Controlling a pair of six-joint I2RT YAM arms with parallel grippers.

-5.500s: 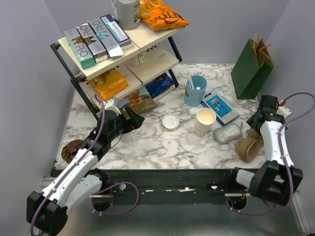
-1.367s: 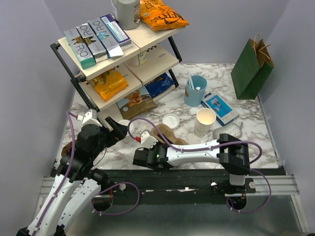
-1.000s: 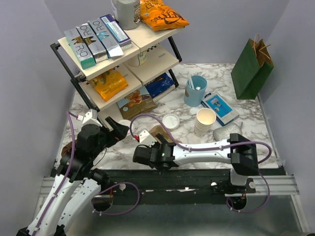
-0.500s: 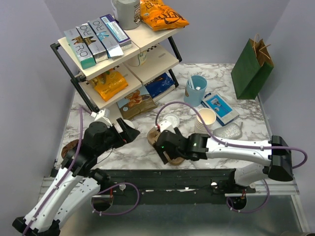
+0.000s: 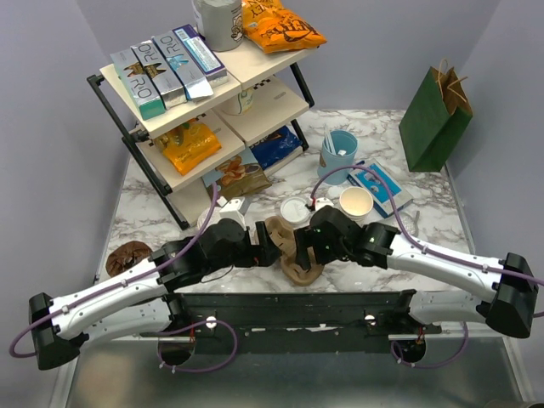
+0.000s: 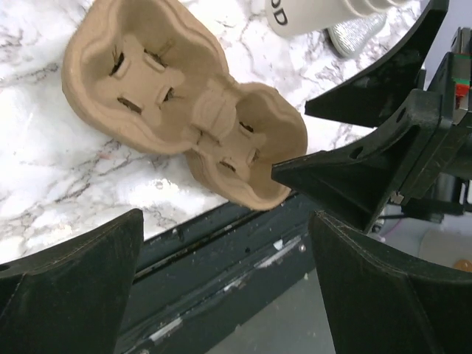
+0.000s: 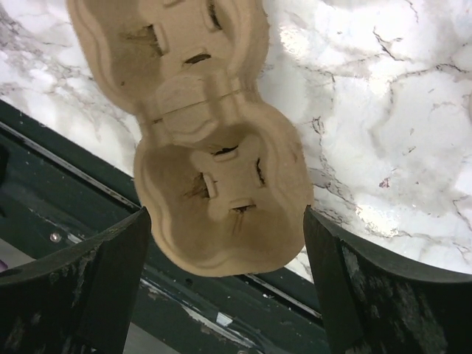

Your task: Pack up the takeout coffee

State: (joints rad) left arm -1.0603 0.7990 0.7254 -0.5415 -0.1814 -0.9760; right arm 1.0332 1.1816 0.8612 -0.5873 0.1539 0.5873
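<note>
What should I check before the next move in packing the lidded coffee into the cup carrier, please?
1. Cells of the cup carrier empty and facing up: ok.
2. Carrier fully on the marble table: not ok; its near end overhangs the edge.
3. The right hand open and empty: ok.
4. The left hand open and empty: ok.
5. The takeout coffee upright with lid on: ok.
6. Clearance between the two hands: cannot tell; they are close together over the carrier.
</note>
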